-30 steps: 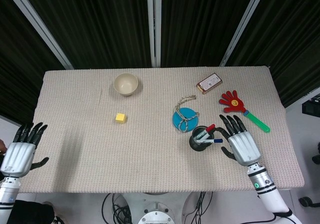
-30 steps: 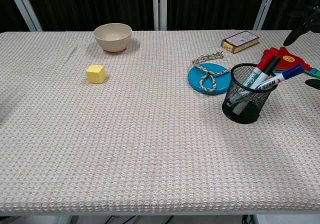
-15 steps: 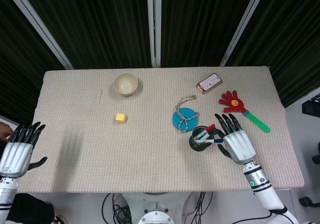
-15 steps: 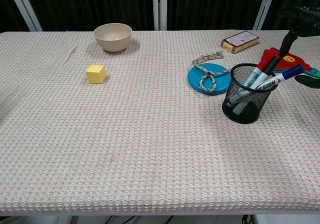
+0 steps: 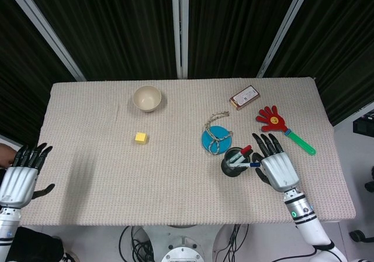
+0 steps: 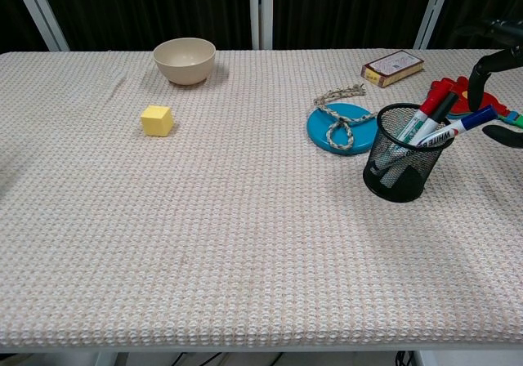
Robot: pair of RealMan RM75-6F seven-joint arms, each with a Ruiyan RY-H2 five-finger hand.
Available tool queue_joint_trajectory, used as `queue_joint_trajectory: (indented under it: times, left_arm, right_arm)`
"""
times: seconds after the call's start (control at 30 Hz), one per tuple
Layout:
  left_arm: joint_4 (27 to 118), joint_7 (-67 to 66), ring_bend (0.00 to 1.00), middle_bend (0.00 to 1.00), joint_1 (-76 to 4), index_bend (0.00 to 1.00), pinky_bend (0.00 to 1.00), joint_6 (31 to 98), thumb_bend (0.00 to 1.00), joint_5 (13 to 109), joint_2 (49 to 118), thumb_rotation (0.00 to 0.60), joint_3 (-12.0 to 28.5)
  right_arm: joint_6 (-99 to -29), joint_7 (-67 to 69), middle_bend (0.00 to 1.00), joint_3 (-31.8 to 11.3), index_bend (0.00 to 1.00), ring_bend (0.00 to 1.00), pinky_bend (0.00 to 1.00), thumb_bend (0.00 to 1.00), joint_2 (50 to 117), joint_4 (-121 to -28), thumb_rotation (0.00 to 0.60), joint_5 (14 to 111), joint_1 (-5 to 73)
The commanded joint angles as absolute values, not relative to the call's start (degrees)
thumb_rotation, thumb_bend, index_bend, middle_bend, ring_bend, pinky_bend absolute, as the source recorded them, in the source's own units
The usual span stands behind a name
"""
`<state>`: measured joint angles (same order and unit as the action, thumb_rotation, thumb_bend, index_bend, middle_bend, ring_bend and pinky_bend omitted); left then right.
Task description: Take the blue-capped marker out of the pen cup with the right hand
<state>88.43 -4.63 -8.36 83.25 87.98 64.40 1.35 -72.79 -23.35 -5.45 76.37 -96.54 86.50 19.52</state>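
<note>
Dark curtains behind, table point(image 5: 105, 151) covered with a beige woven cloth. A black mesh pen cup point(image 5: 235, 167) stands on the right part of the table, upright, just beside a blue disc point(image 5: 217, 140) with a bit of rope on it. Markers lean out of the cup toward the right side, likely set that way so the caps stick out over the rim for an easy grab. The blue-capped marker point(image 6: 451, 130) is in the cup, tilted low, cap end poking past the rim toward the right hand point(image 5: 277, 164). A red-capped marker point(image 6: 426, 110) leans steeper above it.

The right hand hovers just right of the cup, palm down, fingers spread, holding nothing. In the chest view only dark fingertips point(image 6: 479, 75) show at the frame edge: one curves above the blue cap, another point(image 6: 502, 135) sits below it, so the cap lies near the gap between them. Contact cannot be told; probably not pinched yet. It looks like the pre-grasp step.

The left hand point(image 5: 17, 180) is off the far left edge of the table, fingers apart, empty, well clear of the job.

A red clapper toy point(image 5: 273, 119) lies behind the right hand.
</note>
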Motion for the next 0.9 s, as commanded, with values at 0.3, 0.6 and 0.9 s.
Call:
queue_joint_trajectory:
  times: [0.3,0.6,0.9]
  left_arm:
    - [88.6,-4.7,0.00,0.04,-8.3,0.10,0.00,83.1,0.13,87.5,64.3,0.600,1.4]
    - [88.9,-4.8,0.00,0.04,-7.9,0.10,0.00,83.4,0.13,87.4,64.1,0.600,1.3]
    - [89.0,-4.9,0.00,0.04,-7.5,0.10,0.00,83.7,0.13,87.0,64.2,0.600,1.4]
  right_arm:
    - [-73.4,-23.6,0.00,-5.5,0.54,0.00,0.00,0.31,77.0,-96.5,0.600,85.9,19.7]
    - [-76.0,-21.6,0.00,-5.5,0.62,0.00,0.00,0.33,76.2,-97.1,0.600,87.7,19.1]
    - [-84.4,-13.0,0.00,-5.6,0.69,0.00,0.00,0.36,70.8,-98.7,0.600,92.0,15.5]
